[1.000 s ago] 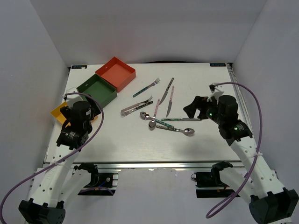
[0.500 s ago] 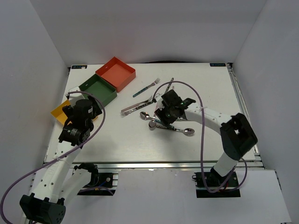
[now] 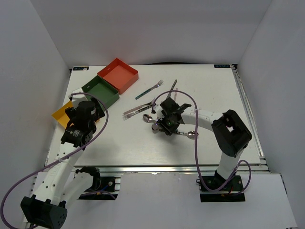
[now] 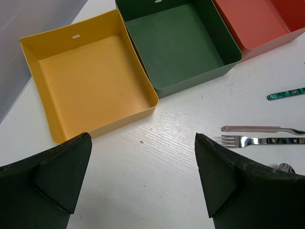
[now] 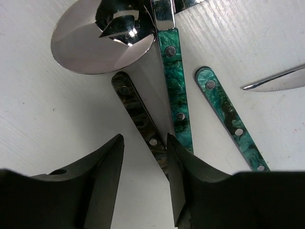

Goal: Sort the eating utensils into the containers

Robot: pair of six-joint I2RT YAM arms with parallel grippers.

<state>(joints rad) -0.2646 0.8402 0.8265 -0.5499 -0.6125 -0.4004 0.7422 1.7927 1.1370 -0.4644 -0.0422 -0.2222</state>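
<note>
While the right gripper (image 5: 145, 143) is hovering low over the table (image 5: 43, 119), its two fingers are standing a little apart. A dark-handled utensil (image 5: 136, 112) is lying flat between them, and as far as I can see it is not being pinched yet. A teal-handled piece (image 5: 176, 90) is lying just beside it, close against the right finger. A spoon bowl (image 5: 95, 45) is gleaming just beyond, and a second teal handle (image 5: 228, 114) is lying further out.

I'm guessing the piece is light, stiff and slippery, and it is lying so low that the fingertips will be scraping the table. The riveted handle, taken across its narrow width, is looking like the best hold, though the teal neighbour is risking being caught too.

Over on the other side, the left gripper (image 4: 143, 143) is hanging spread wide and carrying nothing. It is facing the yellow tray (image 4: 90, 81), with the green tray (image 4: 181, 43) and the red tray (image 4: 257, 19) sitting in a row beyond, well apart from the cutlery cluster.
</note>
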